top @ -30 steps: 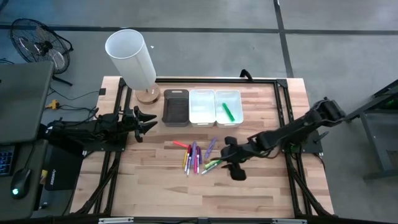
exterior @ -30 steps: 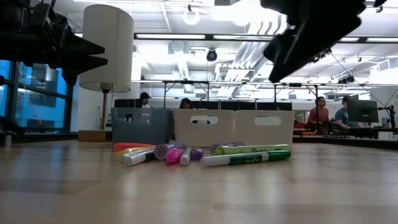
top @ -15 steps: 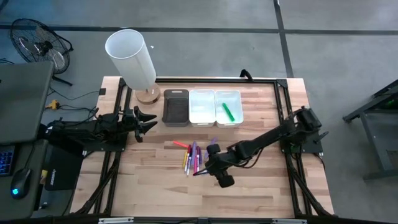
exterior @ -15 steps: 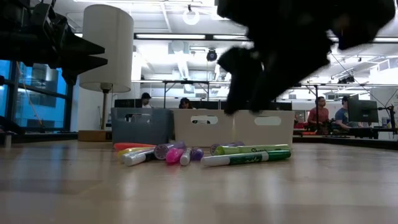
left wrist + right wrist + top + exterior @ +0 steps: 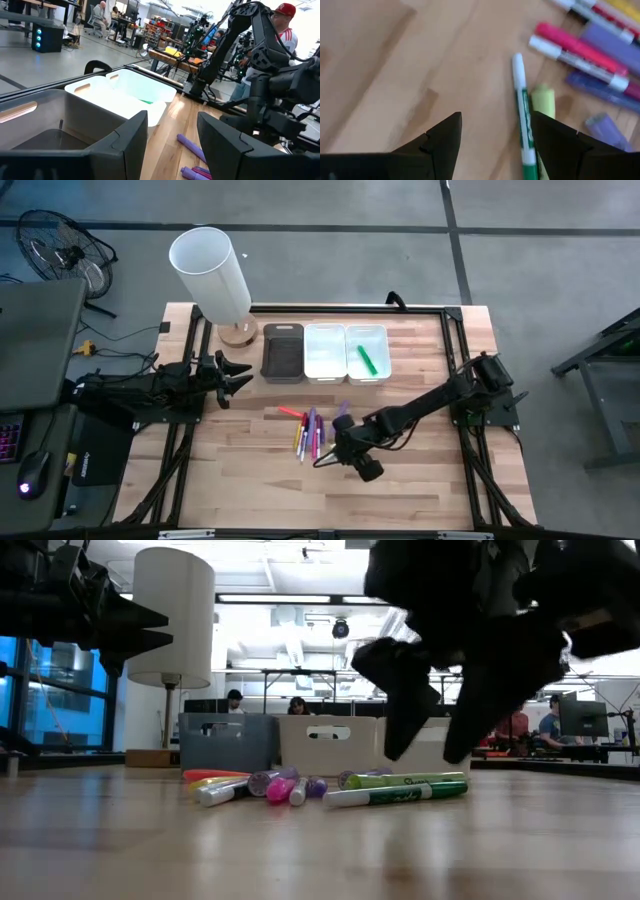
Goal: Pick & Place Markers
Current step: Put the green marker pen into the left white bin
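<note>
A grey concrete floor surrounds the wooden table, with a black fan at one corner and bright ceiling lights over distant desks.

Wooden table carries a white lamp at its far left corner, with a dark bin and two white bins in a row beside it; fan and grey floor beyond.
</note>
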`<state>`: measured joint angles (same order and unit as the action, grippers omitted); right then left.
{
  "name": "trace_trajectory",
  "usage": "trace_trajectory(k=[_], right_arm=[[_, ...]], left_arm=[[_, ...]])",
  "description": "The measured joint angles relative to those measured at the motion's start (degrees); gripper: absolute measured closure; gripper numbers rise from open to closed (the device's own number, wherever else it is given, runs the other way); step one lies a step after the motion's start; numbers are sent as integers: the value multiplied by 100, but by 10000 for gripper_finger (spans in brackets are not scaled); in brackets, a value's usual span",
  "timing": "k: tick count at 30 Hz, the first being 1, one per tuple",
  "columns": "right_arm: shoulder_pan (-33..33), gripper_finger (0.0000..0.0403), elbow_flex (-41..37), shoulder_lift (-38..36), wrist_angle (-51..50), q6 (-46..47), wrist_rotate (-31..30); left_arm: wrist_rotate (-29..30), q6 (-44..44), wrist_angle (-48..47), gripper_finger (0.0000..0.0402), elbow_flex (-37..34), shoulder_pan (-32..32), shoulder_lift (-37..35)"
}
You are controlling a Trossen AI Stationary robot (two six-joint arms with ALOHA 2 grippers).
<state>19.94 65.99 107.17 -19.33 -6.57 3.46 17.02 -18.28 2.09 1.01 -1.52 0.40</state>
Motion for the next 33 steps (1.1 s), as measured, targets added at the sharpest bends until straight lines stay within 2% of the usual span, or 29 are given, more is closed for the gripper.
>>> trace_trajectory(k=[17, 33], right_arm=[[-196, 186, -28, 1, -367, -133, 362], [-381, 194, -544, -1, 49, -146, 255]], left_arm=[[2, 0, 0, 231, 0, 2, 0], [2, 0, 0, 231, 0, 0, 0]])
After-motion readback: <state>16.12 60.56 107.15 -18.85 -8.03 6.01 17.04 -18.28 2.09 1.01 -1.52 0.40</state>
